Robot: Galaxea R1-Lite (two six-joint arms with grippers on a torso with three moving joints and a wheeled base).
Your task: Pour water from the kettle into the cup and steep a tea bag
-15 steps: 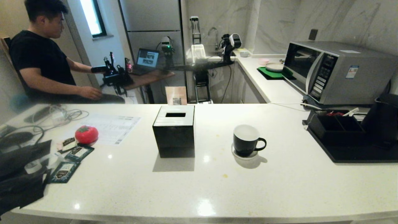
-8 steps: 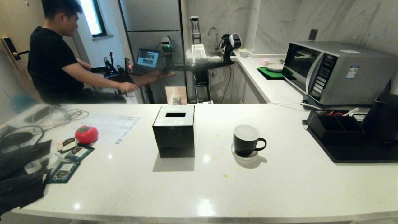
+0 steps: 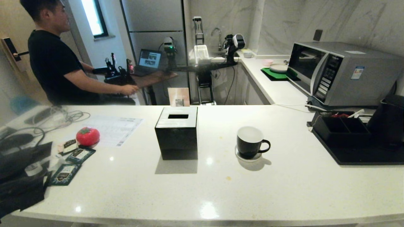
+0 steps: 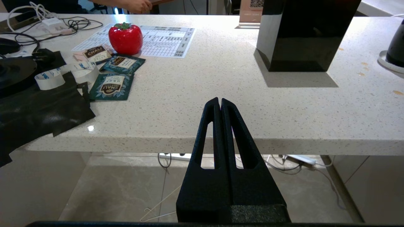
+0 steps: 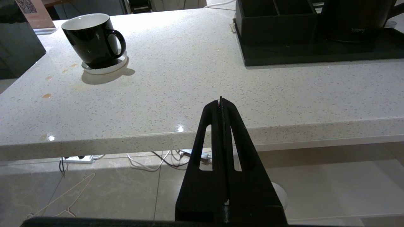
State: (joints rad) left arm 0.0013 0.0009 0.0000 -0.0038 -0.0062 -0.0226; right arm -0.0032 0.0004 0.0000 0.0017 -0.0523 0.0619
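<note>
nothing of the task is done yet, by the look of it: no water poured, no bag in the cup, nothing lifted.

left end of the bench (image 3: 202,195): dark teal sachets (image 4: 115,85) lie flat near the front edge, white labels reading "chali"; smaller print unreadable. just behind them a red tomato-shaped object (image 4: 125,38) sits on a printed sheet (image 4: 164,40), its table too fine to read. a pale tea sachet lies beside the red object, behind the teal ones.

left end effector (image 4: 220,104): fingers pressed together, empty, parked off the front edge, above bench level.

bench middle: black slotted box (image 3: 177,132). to its right the cup (image 3: 250,142) stands upright on a white coaster (image 5: 104,66), handle toward the right end; its inside looks white and dry.

right end effector (image 5: 221,102): fingers together, empty, parked off the front edge likewise.

right end: the kettle (image 5: 353,19) stands on a black tray (image 5: 309,52) beside a compartment box (image 5: 274,19); faint writing on its body, not legible. behind it, a microwave (image 3: 344,72) with a sticker, unreadable.

left to do: fetch kettle, pour, steep the bag.
</note>
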